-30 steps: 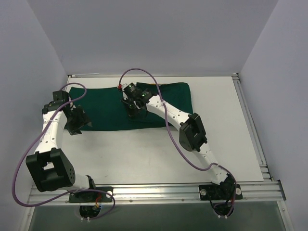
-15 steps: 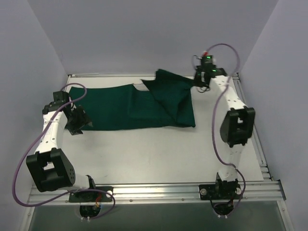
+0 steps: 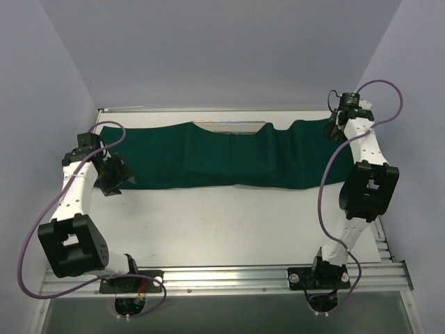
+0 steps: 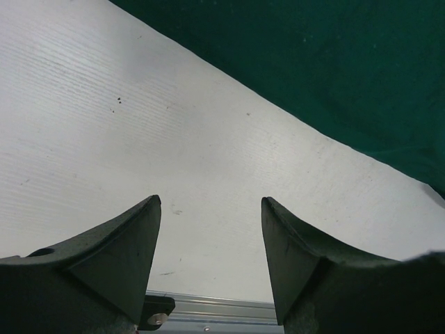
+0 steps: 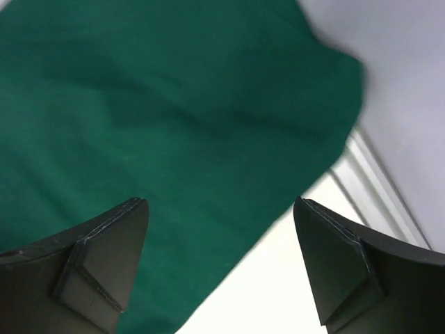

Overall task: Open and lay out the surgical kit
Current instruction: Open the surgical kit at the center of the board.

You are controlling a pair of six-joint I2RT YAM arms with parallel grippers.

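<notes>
The surgical kit's dark green drape (image 3: 222, 156) lies spread in a long band across the back of the table, with a rectangular bulge under its middle. A thin strip of silver mesh tray (image 3: 229, 125) shows at the drape's far edge; no instruments are in sight. My right gripper (image 3: 334, 127) hovers open over the drape's right end, and in the right wrist view the cloth (image 5: 174, 104) lies below the gripper (image 5: 221, 203), nothing held. My left gripper (image 3: 110, 182) stands open over bare table at the drape's near left corner (image 4: 334, 69); the gap between its fingers (image 4: 211, 202) is empty.
The white table (image 3: 229, 223) is walled on three sides. An aluminium rail (image 3: 222, 278) with both arm bases runs along the near edge, and another rail (image 3: 361, 181) runs down the right side. Purple cables loop from each arm.
My right gripper carried the drape's right flap from the middle to the far right, then opened and let it go. The cloth now lies flat to the right. The left arm stayed put.
</notes>
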